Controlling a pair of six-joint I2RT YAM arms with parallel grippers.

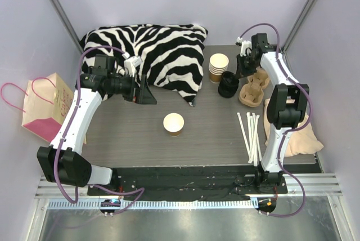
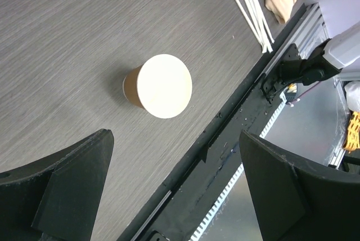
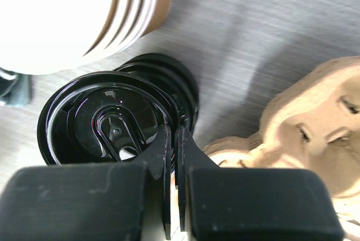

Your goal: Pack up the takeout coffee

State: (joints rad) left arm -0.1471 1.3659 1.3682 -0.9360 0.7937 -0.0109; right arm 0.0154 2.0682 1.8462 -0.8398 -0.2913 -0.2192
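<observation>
No cup with a black lid shows. A single brown paper cup (image 1: 173, 123) with no lid stands mid-table; it also shows in the left wrist view (image 2: 163, 86). My left gripper (image 1: 147, 92) hovers open and empty to the cup's left, its jaws wide apart (image 2: 174, 196). My right gripper (image 1: 239, 72) is at the back right, just above a stack of loose black lids (image 1: 228, 85), lifting the top one off. In the right wrist view its jaws (image 3: 173, 139) are pinched on the rim of the top black lid (image 3: 107, 123).
A stack of lidless cream-rimmed cups (image 1: 219, 66) stands behind the lids. A cardboard cup carrier (image 1: 254, 89) lies right of them. White straws (image 1: 251, 134) and a beige cloth (image 1: 298, 134) lie at the right. A zebra pillow (image 1: 157, 49) is at the back, a paper bag (image 1: 48, 106) at the left.
</observation>
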